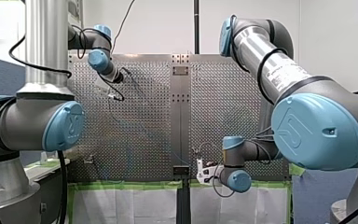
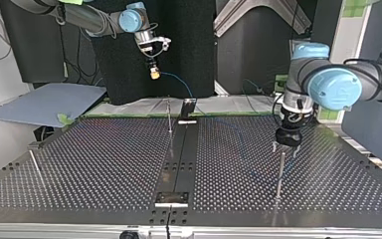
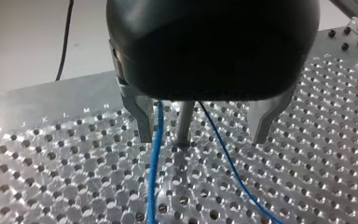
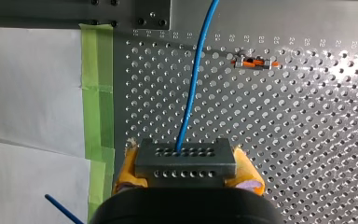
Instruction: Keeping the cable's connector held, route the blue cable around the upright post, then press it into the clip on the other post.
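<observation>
In the right wrist view my right gripper [image 4: 186, 176], with yellow pads [image 4: 127, 169], is shut on the grey connector block [image 4: 185, 156]. The blue cable [image 4: 193, 79] leaves the block and runs away over the perforated plate. In the top view this gripper [image 2: 154, 73] hangs high above the far edge. My left gripper [image 3: 203, 136] stands open low over the plate, its metal fingers [image 3: 143, 119] astride the upright post [image 3: 182, 127]. A strand of blue cable [image 3: 154, 163] passes on each side of that post. A post with an orange clip [image 4: 255, 63] lies ahead of my right gripper.
The top view shows a thin post [image 2: 169, 117] near the far middle, another [image 2: 36, 167] at its left, and the one under my left gripper [image 2: 280, 174]. Green tape [image 4: 97, 88] and white sheeting border the plate. A dark centre rail [image 2: 179, 149] splits the table.
</observation>
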Robot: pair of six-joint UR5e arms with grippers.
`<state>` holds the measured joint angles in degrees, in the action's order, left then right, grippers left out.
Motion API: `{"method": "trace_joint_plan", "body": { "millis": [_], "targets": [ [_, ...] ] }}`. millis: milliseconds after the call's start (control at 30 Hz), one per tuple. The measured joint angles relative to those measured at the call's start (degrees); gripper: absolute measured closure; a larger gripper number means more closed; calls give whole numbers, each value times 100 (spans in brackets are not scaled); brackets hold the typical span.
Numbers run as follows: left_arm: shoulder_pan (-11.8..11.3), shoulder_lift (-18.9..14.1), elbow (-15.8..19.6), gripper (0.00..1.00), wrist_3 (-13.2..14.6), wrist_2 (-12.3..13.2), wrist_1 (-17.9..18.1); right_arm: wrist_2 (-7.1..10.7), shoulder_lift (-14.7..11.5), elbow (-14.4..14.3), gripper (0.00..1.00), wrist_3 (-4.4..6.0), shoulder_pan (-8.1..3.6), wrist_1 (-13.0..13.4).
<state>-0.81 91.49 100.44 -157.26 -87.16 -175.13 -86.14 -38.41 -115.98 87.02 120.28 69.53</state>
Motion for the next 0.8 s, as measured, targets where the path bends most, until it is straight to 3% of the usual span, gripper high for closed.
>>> {"method": "trace_joint_plan", "body": {
  "millis": [433, 800],
  "targets": [
    [91, -244, 107, 2, 438, -138, -415, 0, -1, 1, 100, -47, 0, -2],
    [96, -661, 700, 2, 600, -177, -205, 0, 0, -1, 100, -50, 0, -9]
  ]
}}
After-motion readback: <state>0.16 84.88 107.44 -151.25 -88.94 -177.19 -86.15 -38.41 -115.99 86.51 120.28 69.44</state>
